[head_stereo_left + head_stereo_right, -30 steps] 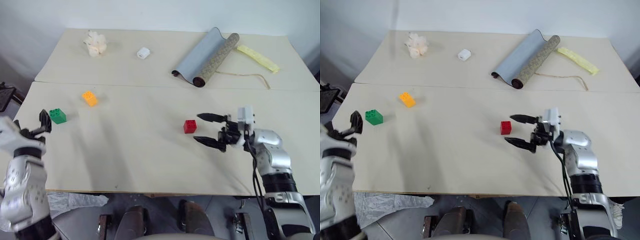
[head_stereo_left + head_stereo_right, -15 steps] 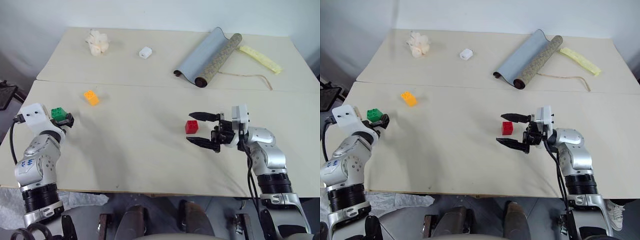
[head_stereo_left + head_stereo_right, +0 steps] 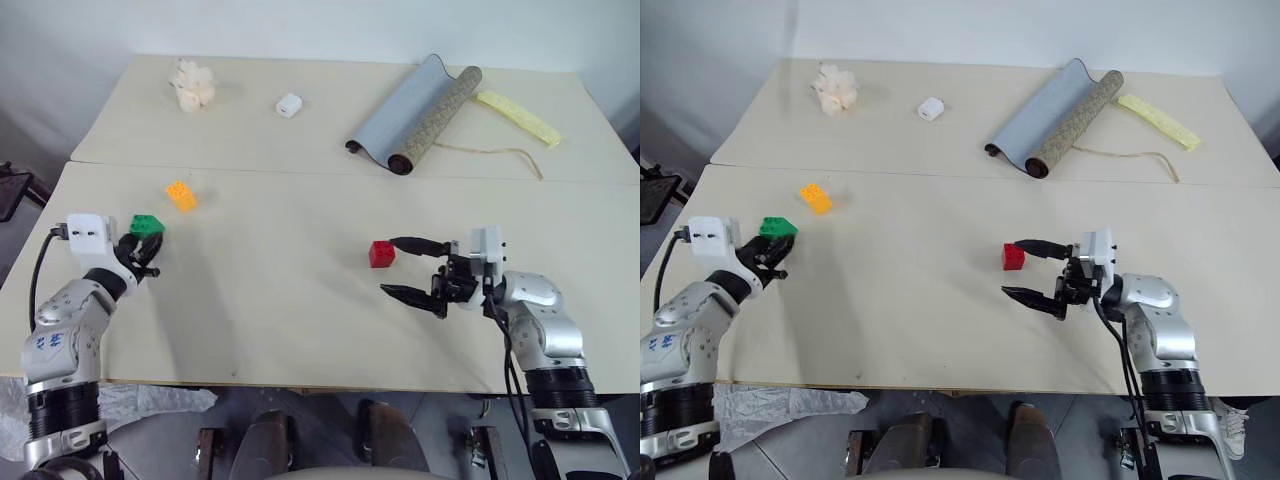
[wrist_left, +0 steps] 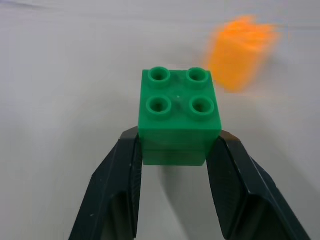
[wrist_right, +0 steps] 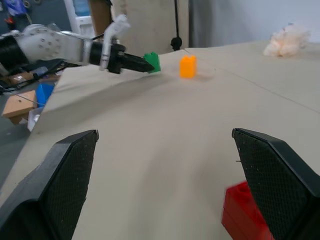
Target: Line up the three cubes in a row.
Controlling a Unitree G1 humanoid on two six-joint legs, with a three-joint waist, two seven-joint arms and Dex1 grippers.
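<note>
Table (image 3: 300, 300): rolled mat (image 3: 415, 115) at far side, cream lump (image 3: 191, 84) and white block (image 3: 289, 104) far left. Left hand (image 3: 147, 247) clamped on green cube (image 3: 147, 224), near left edge. Orange cube (image 3: 180, 194) just beyond it. Right hand (image 3: 408, 268) wide apart, red cube (image 3: 381, 253) just beside its upper fingertip, not held.

head stereo pair looking down over table (image 3: 300, 300), wrist views low, both sharing green cube (image 4: 180, 117)
</note>
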